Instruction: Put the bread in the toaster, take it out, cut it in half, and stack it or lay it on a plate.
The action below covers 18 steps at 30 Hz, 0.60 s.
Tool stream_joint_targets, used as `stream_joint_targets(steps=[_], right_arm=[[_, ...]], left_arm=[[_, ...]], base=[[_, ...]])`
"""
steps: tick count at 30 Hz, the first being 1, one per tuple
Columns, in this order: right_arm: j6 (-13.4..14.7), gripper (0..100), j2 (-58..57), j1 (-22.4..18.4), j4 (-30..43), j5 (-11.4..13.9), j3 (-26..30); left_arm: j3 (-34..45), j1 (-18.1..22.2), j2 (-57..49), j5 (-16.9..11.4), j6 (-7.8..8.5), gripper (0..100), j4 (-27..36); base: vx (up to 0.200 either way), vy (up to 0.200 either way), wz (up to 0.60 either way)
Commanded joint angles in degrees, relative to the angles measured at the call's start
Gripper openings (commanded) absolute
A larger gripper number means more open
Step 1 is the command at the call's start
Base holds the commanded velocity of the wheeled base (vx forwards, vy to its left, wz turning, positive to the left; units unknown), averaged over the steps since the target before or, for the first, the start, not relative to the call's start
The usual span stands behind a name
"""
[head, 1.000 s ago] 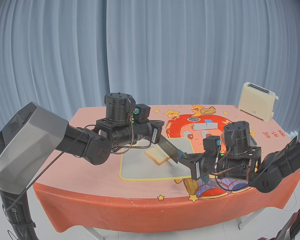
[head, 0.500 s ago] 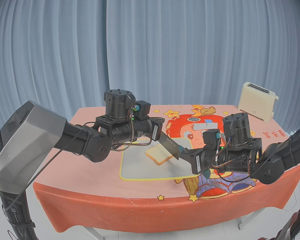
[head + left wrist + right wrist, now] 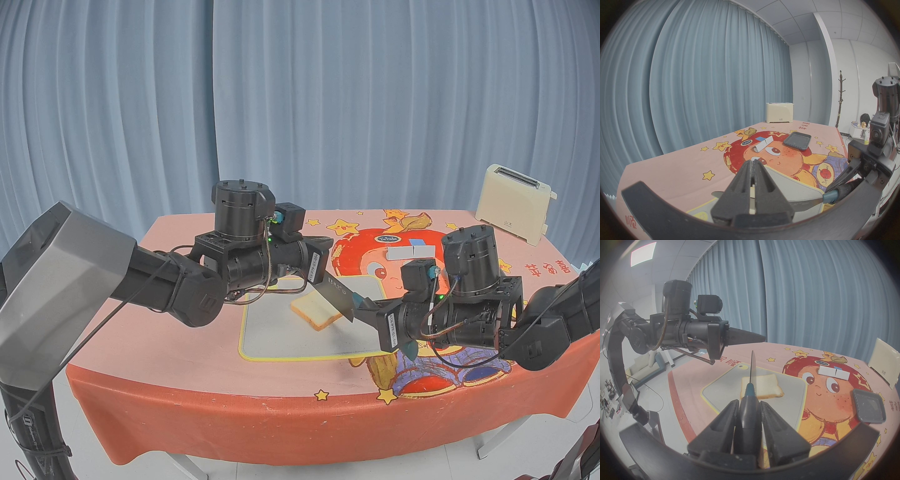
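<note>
1. Bench (image 3: 187,350): round-fronted, draped in an orange cloth with a cartoon print and small stars.
2. Cutting board (image 3: 275,331): pale, with a yellow rim. It lies flat near the front edge of the bench, a little left of the middle.
3. Toaster (image 3: 514,203): cream, upright at the far right corner of the bench, slots upward.
4. Left jaws: held above the far side of the cutting board. The fingers (image 3: 742,184) are pressed together with nothing between them, and their tip lies just beside the far end of the knife blade.
5. Right jaws: held over the bench off the right side of the cutting board. The fingers (image 3: 720,430) are clamped on the knife handle.
6. Plate (image 3: 868,401): a dark, shallow rectangular tray lying flat toward the right edge of the bench, nearer the front edge than the toaster.
7. Knife (image 3: 334,290): dark handle with a teal collar. The blade stands on edge over the bread and points toward the left jaws. Whether it touches the slice cannot be told.
8. Bread (image 3: 315,308): one whole, uncut slice lying flat around the middle of the cutting board.
9. Block (image 3: 410,251): small, white with a blue top, on the printed face toward the far edge.
</note>
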Motion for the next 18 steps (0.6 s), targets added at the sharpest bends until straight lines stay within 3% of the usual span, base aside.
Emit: stream_joint_targets(steps=[1,18], right_arm=[[0.0,0,0.7,-0.1,0.0,-0.1,0.0],[-0.1,0,2.3,-0.7,-0.1,-0.1,0.0]], left_arm=[[0.7,-0.3,0.2,0.0,0.02,0,-0.2],[3.8,-0.3,1.9,0.9,-0.07,0,-1.0]], base=[[0.0,0.0,0.0],[0.0,0.0,0.0]])
